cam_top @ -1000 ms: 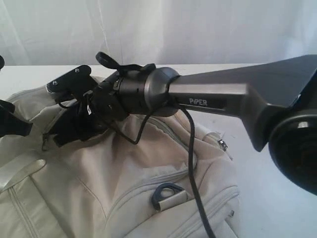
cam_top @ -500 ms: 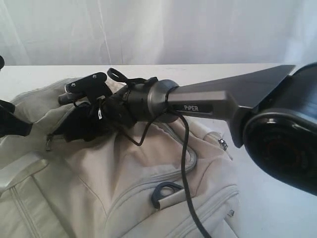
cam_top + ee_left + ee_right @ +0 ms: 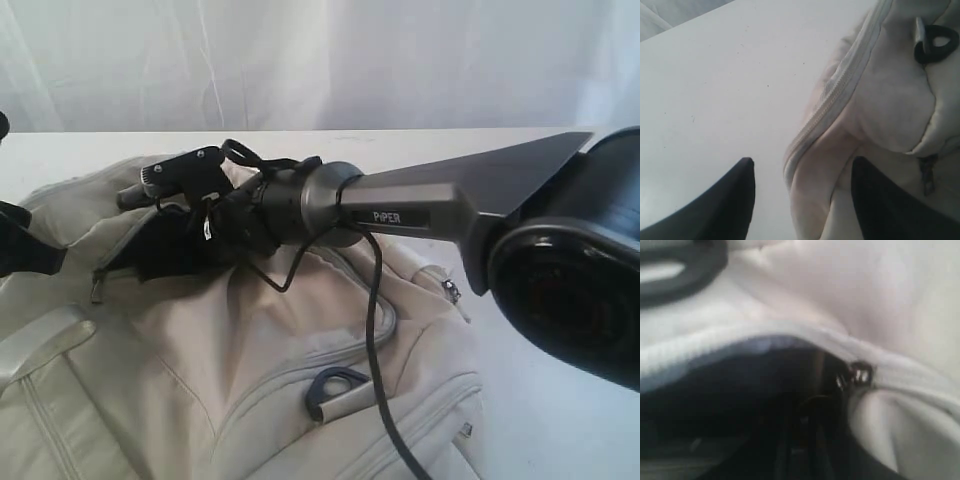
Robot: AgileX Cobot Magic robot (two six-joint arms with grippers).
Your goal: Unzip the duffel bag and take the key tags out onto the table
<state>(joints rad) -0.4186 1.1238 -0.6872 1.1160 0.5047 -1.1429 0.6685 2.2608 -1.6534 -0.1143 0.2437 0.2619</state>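
— On table (image 3: 520, 430), exterior view: soft duffel bag (image 3: 300, 340) slumps; right gripper (image 3: 150, 255) sunk in open mouth.
— Left wrist: left gripper (image 3: 800, 200) spread wide astride seam (image 3: 840, 95).
— Right wrist: blur, grip untellable; key tags unseen, likely light. I'd pinch the bunch.

Soft, even light fills the exterior view. The white draped curtain (image 3: 300, 60) at 12 o'clock and the plain white bench (image 3: 530, 430) at 5 o'clock are bright, nearly washed out. The dark grey robot arm (image 3: 450, 200), close to the lens at 3 o'clock, looks soft. The right wrist view is heavily blurred: the cream fabric duffel bag (image 3: 900, 290) smears pale and its opening is dim. In the left wrist view the black fingers (image 3: 725, 210) are out of focus.
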